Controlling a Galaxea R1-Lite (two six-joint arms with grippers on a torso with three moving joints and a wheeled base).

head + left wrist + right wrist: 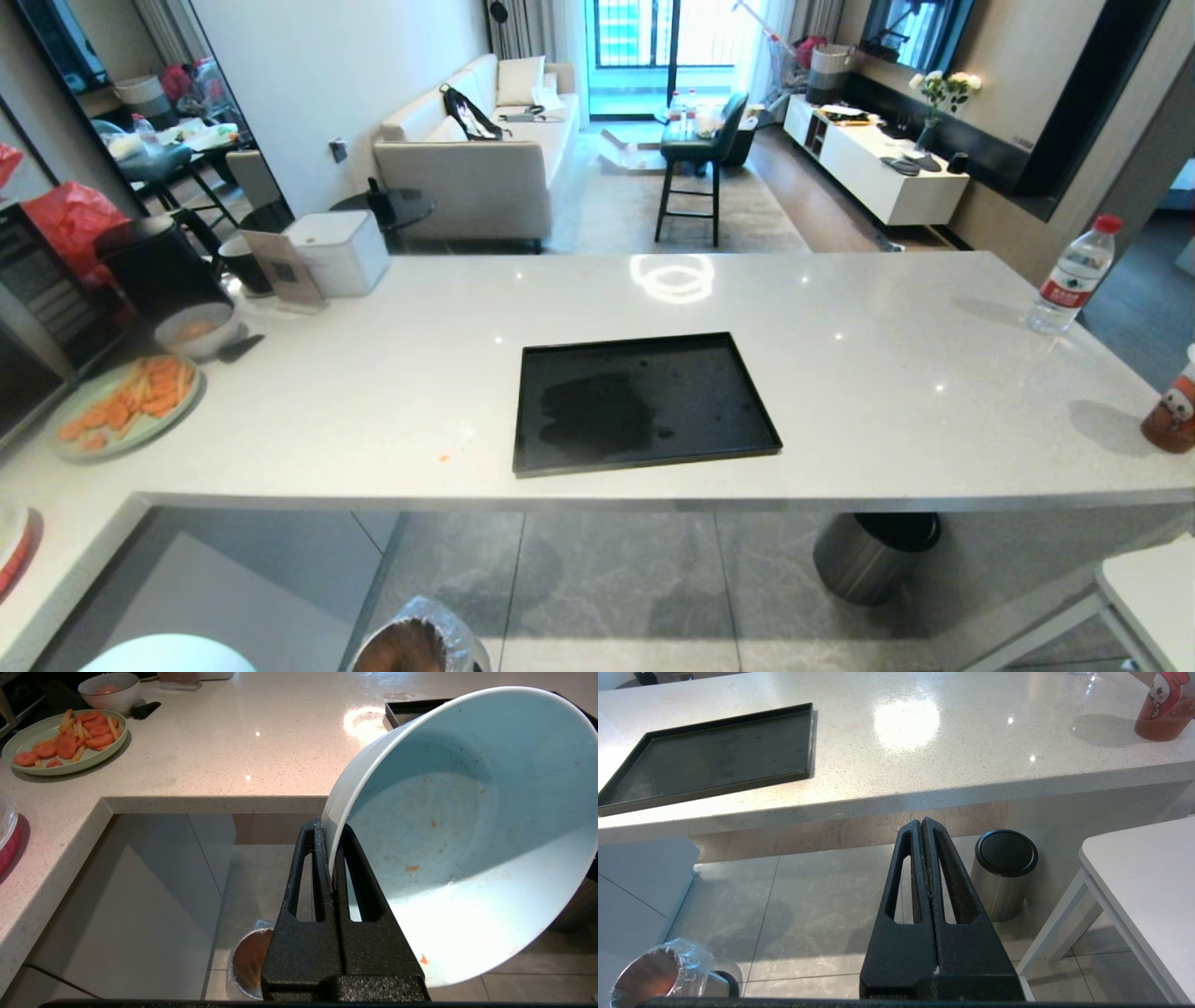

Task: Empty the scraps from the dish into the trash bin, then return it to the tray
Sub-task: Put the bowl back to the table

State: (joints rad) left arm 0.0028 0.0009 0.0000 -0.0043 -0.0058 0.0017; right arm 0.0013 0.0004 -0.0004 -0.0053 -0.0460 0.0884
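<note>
I see left gripper (332, 858) pinching dish (467, 826) by rim, tilted over floor near trash bin (250, 963); glossy, likely slippery, breakable; I'd keep rim hold; right gripper (923, 858) pressed together, empty; tray (644, 401) bare.

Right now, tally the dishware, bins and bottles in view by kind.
Bowls: 2, the pale blue bowl in the left hand, and a white bowl.
Plates: 1.
Trays: 1.
Bins: 2.
Bottles: 2.
Total: 8.
</note>
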